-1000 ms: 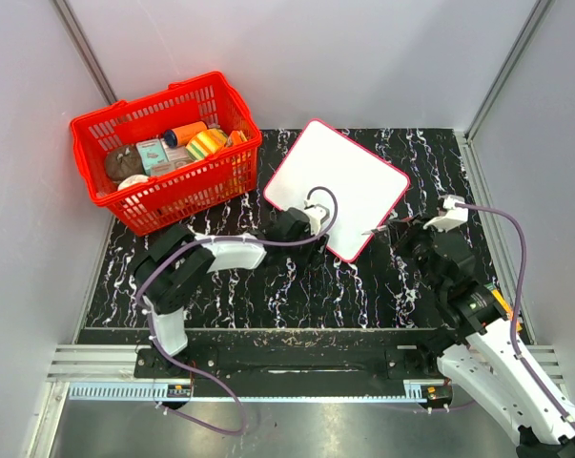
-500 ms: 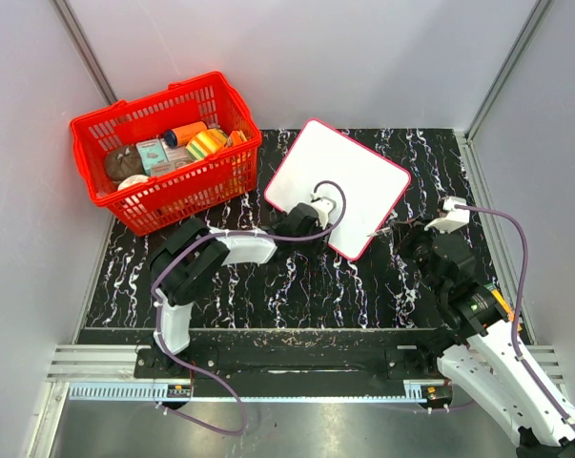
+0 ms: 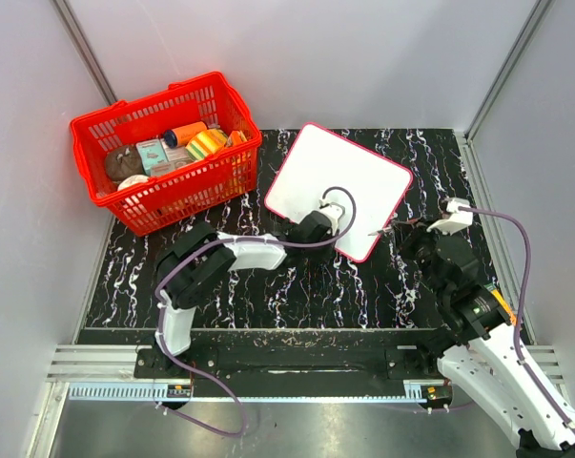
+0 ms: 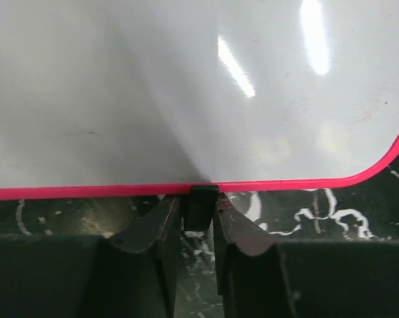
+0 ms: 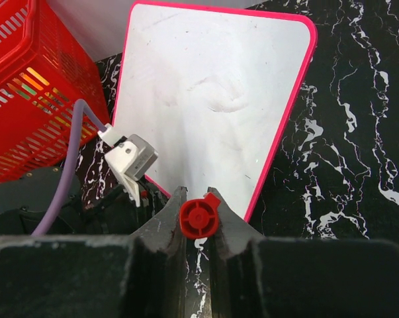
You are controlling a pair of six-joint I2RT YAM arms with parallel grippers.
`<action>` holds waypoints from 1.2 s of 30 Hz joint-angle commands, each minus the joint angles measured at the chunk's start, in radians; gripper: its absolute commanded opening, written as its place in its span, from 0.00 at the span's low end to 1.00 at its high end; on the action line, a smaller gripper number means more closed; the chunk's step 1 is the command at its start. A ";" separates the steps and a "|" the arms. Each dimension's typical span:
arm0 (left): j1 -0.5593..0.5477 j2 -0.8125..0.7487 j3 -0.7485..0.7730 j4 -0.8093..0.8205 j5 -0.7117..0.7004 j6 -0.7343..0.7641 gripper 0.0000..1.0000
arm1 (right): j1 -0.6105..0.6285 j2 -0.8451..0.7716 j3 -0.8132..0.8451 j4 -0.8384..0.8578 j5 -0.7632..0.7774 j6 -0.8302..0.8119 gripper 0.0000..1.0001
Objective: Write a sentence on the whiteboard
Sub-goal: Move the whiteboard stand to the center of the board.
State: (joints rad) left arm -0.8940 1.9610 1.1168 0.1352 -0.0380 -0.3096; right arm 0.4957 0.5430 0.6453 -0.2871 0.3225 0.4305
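The whiteboard (image 3: 349, 176) lies tilted on the black marbled table, white with a red-pink edge. Its face is blank in the left wrist view (image 4: 186, 86) and in the right wrist view (image 5: 212, 99), so no sentence shows. My left gripper (image 3: 316, 226) is at the board's near edge, its jaws (image 4: 199, 199) shut on a small black tab (image 4: 200, 207) on that edge. My right gripper (image 3: 401, 234) is just off the board's right corner. It is shut (image 5: 198, 199) on a red marker (image 5: 198, 218), whose tip (image 3: 375, 231) points at the board.
A red basket (image 3: 168, 148) holding several items stands at the back left, close to the board's left corner, and shows in the right wrist view (image 5: 27, 86). Grey walls enclose the table. My left arm's wrist and purple cable (image 5: 67, 179) lie beside the board.
The left gripper has slid right along the table with the board's edge. The whiteboard has shifted slightly right, toward the right gripper. The right gripper has barely moved.
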 commanded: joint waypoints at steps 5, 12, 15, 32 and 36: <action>-0.146 0.091 0.127 -0.121 0.012 -0.149 0.23 | 0.003 -0.055 0.020 -0.009 0.046 -0.004 0.00; -0.189 0.061 0.109 -0.132 -0.020 -0.174 0.68 | 0.003 -0.095 0.024 -0.030 0.061 0.001 0.00; -0.187 -0.025 0.036 -0.155 -0.078 -0.175 0.75 | 0.003 -0.115 0.025 -0.035 0.061 0.004 0.00; -0.014 -0.300 -0.222 -0.210 -0.189 -0.164 0.70 | 0.003 -0.095 0.016 -0.023 0.039 0.002 0.00; 0.033 -0.222 -0.190 -0.204 -0.189 -0.128 0.67 | 0.003 -0.092 0.013 -0.018 0.043 -0.003 0.00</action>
State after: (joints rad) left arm -0.8875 1.6787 0.8993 -0.0849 -0.1974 -0.4786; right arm 0.4957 0.4461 0.6453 -0.3424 0.3546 0.4343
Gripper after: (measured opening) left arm 0.695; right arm 0.183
